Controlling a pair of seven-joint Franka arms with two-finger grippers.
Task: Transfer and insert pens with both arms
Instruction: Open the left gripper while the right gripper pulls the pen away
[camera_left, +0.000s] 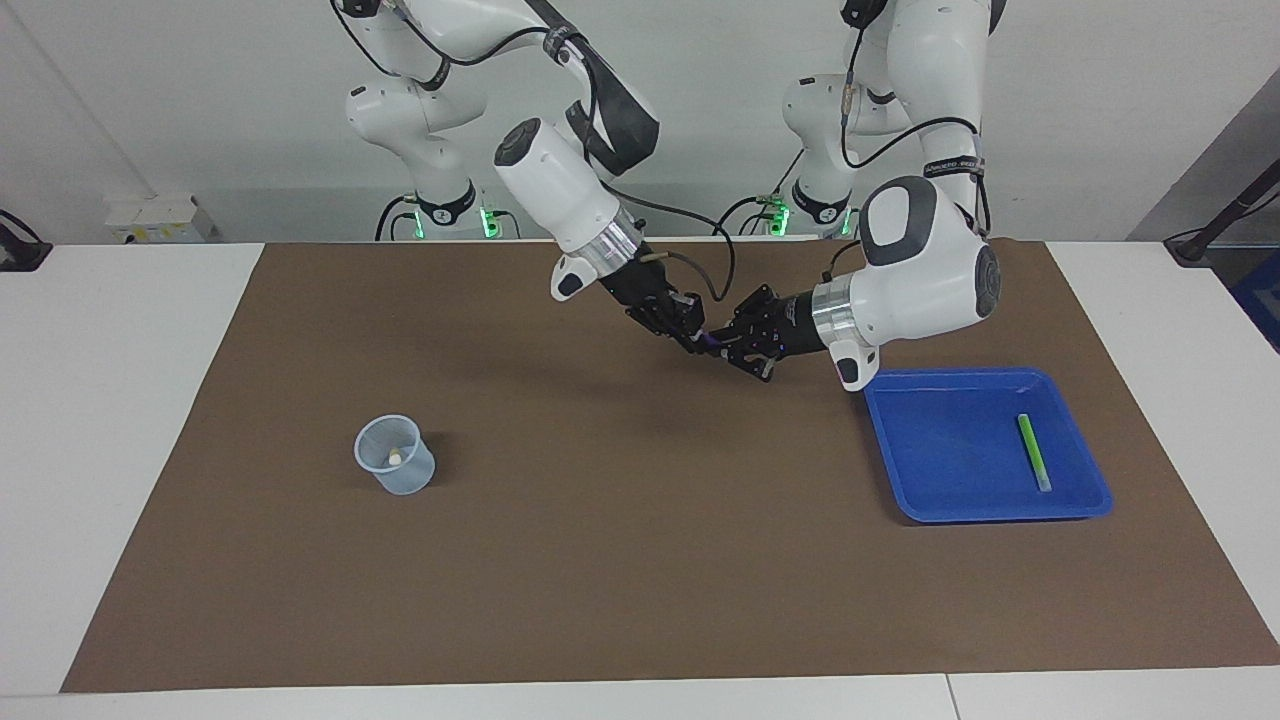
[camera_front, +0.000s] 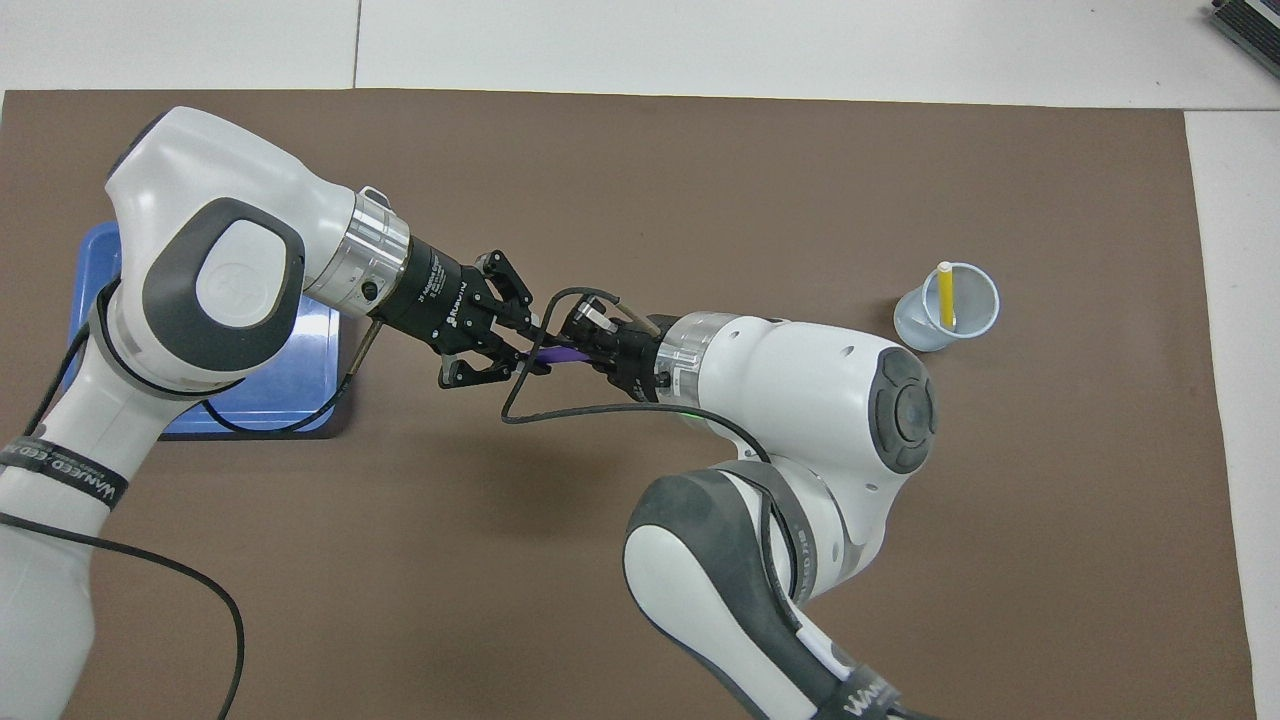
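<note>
The two grippers meet tip to tip in the air over the middle of the brown mat. A purple pen (camera_front: 556, 354) (camera_left: 712, 341) spans the short gap between them. My right gripper (camera_front: 577, 350) (camera_left: 697, 337) is shut on one end of it. The other end sits at my left gripper (camera_front: 528, 347) (camera_left: 724, 346). A yellow pen (camera_front: 945, 297) (camera_left: 396, 458) stands in the clear cup (camera_front: 915, 326) (camera_left: 411, 478) toward the right arm's end. A green pen (camera_left: 1033, 452) lies in the blue tray (camera_left: 950, 455) toward the left arm's end; in the overhead view it is hidden.
The blue tray (camera_front: 290, 385) lies partly under the left arm in the overhead view. A black cable (camera_front: 560, 412) loops below the right wrist. The brown mat (camera_left: 640, 560) covers most of the white table.
</note>
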